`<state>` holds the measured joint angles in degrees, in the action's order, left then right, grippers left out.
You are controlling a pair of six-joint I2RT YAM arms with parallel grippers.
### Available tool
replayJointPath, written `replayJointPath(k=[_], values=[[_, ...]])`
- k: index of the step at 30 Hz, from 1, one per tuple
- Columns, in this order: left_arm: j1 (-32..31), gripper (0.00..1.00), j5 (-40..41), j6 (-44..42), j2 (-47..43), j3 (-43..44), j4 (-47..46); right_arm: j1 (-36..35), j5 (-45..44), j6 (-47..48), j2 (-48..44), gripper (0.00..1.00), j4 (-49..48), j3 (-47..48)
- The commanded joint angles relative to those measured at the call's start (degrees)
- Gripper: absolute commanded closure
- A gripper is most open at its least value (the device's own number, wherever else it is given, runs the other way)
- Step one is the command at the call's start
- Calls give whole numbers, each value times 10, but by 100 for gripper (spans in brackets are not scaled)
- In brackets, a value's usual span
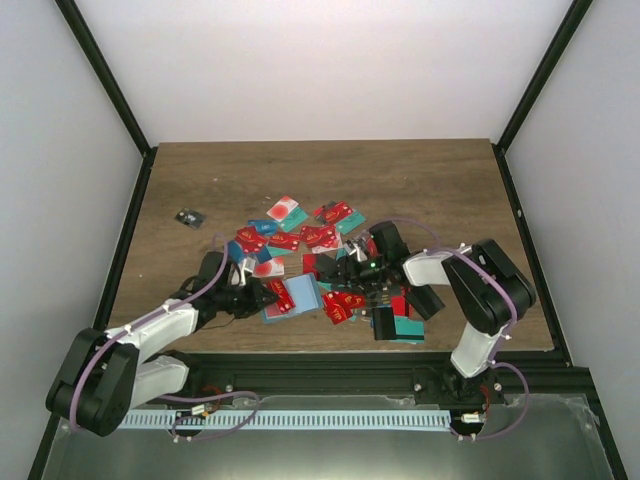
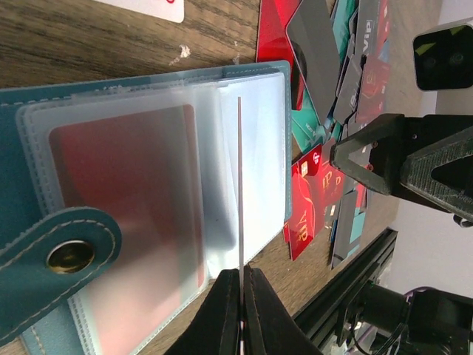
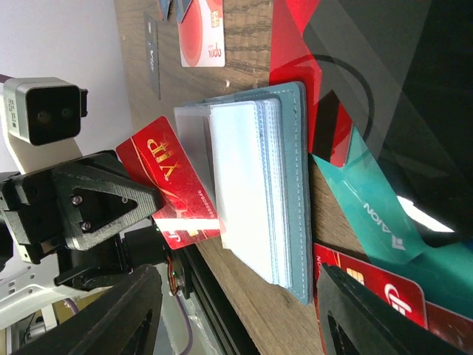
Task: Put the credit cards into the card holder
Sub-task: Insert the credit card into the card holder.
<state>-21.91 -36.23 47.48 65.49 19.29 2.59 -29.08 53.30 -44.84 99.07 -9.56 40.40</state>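
Note:
The card holder [image 2: 29, 118] lies open on the table, teal with clear sleeves; one sleeve holds a red card [image 2: 126, 200]. It also shows in the top view [image 1: 303, 292] and the right wrist view [image 3: 292, 170]. My left gripper [image 2: 241, 275] is shut on a red VIP card [image 3: 174, 185], seen edge-on in the left wrist view [image 2: 240, 185], its front edge at the sleeves' opening. My right gripper [image 3: 244, 307] is open and empty, jaws wide, just right of the holder [image 1: 352, 285]. Many red, teal and white credit cards [image 1: 320, 238] lie scattered behind and to the right.
Black cases [image 1: 385, 322] lie on a teal card near the front edge, right of the holder. A small dark object [image 1: 188, 217] sits alone at the left. The table's front rail [image 2: 347, 274] runs close by the holder.

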Motion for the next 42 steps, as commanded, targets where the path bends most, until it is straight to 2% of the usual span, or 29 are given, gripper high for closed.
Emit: replayJointPath(k=[1,13,28,42], values=[[-3,96,-17,10,4,-16,-34,-7,17,1,17,40,-18,20],[-3,96,1,15,-18,-37,-25,-12,20,-8,34,41,-31,24],[-3,96,-42,33,56,-44,-129,-25,25,-14,62,43,-33,46],[-3,96,-55,97,68,-82,-231,-26,27,-9,72,44,-26,48]])
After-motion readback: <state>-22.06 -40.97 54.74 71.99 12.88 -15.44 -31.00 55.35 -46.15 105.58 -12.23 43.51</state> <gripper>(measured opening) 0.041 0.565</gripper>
